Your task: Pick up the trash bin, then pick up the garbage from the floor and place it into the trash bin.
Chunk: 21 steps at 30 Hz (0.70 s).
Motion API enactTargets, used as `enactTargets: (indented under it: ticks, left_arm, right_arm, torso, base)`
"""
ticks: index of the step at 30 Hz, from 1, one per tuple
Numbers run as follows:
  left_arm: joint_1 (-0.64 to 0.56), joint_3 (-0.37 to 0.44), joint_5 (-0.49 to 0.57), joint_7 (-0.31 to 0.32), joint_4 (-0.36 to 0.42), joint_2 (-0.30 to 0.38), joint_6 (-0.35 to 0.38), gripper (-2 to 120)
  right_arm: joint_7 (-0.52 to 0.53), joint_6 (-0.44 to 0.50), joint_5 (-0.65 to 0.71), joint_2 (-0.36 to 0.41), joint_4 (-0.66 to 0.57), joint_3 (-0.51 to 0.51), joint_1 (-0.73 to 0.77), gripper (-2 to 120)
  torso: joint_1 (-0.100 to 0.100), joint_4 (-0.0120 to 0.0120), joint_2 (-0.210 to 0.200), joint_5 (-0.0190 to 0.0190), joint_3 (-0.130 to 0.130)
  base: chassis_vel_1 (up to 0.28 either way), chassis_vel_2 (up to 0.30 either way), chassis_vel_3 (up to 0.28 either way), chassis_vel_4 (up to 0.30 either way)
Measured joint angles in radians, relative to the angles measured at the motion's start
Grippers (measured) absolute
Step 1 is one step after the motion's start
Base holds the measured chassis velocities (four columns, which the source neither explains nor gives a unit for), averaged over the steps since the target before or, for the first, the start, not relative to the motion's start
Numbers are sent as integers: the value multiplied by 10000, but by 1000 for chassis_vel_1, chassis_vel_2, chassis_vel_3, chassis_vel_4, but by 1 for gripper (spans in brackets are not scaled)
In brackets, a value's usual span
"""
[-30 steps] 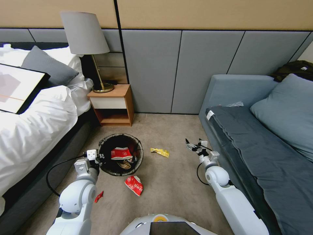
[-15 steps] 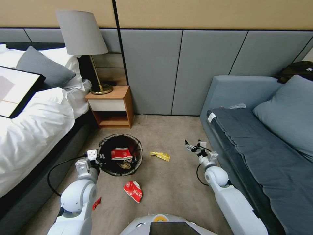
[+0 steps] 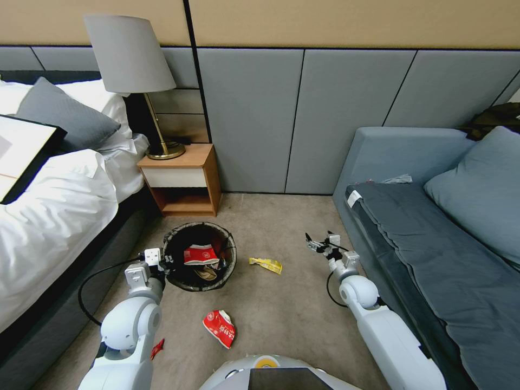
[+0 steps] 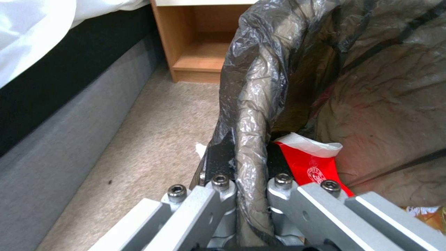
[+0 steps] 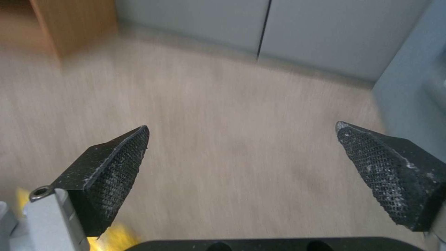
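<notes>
While the trash bin (image 3: 199, 264) is pinched at its 9 o'clock rim by the left gripper (image 3: 162, 262), garbage (image 3: 266, 264) lies at 3 o'clock; wrist-side, the left gripper (image 4: 248, 164) is clamped on bag-lined rim; right gripper (image 5: 241, 153) is held spread wide

— Could any writing be read on the crumpled red-and-white snack wrapper (image 3: 219, 328) that lay on the carpet just in front of the round bin lined with a dark plastic bag (image 3: 172, 236)?

— No. It carried white marks, too small to make out.

— And the red wrapper inside that bin (image 4: 312, 168)?

— A round white emblem showed on it, but its characters were illegible. Nothing else bore lettering.
</notes>
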<state>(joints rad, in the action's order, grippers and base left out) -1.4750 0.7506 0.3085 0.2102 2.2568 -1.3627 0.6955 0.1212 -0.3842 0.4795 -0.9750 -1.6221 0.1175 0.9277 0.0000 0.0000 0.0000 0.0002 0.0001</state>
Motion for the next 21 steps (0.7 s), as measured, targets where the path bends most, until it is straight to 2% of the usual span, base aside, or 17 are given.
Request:
enactTargets:
  ticks: [2,3,6,7,9,10,13,14,16,17,19,21]
  left_arm:
    - [-37,-4,-25,26,14,-27,39,0]
    - [-37,-4,-25,26,14,-27,39,0]
    - [-37,-40,-75,51,15,-106,94,0]
    - [-37,-40,-75,51,15,-106,94,0]
    - [-21,-53,-74,65,14,-127,134,0]
    - [-21,-53,-74,65,14,-127,134,0]
    - [-17,-24,-41,80,14,-62,168,0]
    - [-17,-24,-41,80,14,-62,168,0]
    - [-14,-2,-13,84,14,-22,179,0]
    - [-14,-2,-13,84,14,-22,179,0]
    - [-13,-1,0,84,10,-14,180,0]
    - [-14,4,1,80,10,-3,181,0]
  right_arm:
    - [-155,-580,60,59,745,-1078,-1230,100]
    - [-155,-580,60,59,745,-1078,-1230,100]
    - [-337,-1217,336,-240,1999,-2651,-2951,100]
    - [-337,-1217,336,-240,1999,-2651,-2951,100]
    - [-563,-1426,461,-830,3216,-3716,-3849,100]
    - [-563,-1426,461,-830,3216,-3716,-3849,100]
    - [-925,-1442,343,-1738,4666,-4619,-4537,100]
    - [-925,-1442,343,-1738,4666,-4619,-4537,100]
    - [-1179,-1250,144,-2575,5834,-5036,-4929,100]
    - [-1179,-1250,144,-2575,5834,-5036,-4929,100]
    - [-1266,-1076,36,-3162,6660,-5260,-5149,100]
    - [-1270,-1019,-54,-3405,6958,-5328,-5213,100]
  torso:
    - [0,-1,0,0,0]
    - [0,-1,0,0,0]
    - [0,6,0,-6,0]
    - [0,6,0,-6,0]
    - [0,0,0,-1,1]
    - [0,0,0,-1,1]
    - [0,-3,0,-5,1]
    - [0,-3,0,-5,1]
    - [0,3,0,-4,0]
    - [0,3,0,-4,0]
    - [0,5,-1,-3,1]
    - [0,2,0,-5,0]
  base:
    - [0,0,0,0]
    - [0,0,0,0]
    - [0,0,0,0]
    - [0,0,0,0]
    - [0,0,0,0]
    - [0,0,0,0]
    - [0,0,0,0]
    - [0,0,0,0]
    - [0,0,0,0]
    - [0,0,0,0]
    - [0,0,0,0]
    - [0,0,0,0]
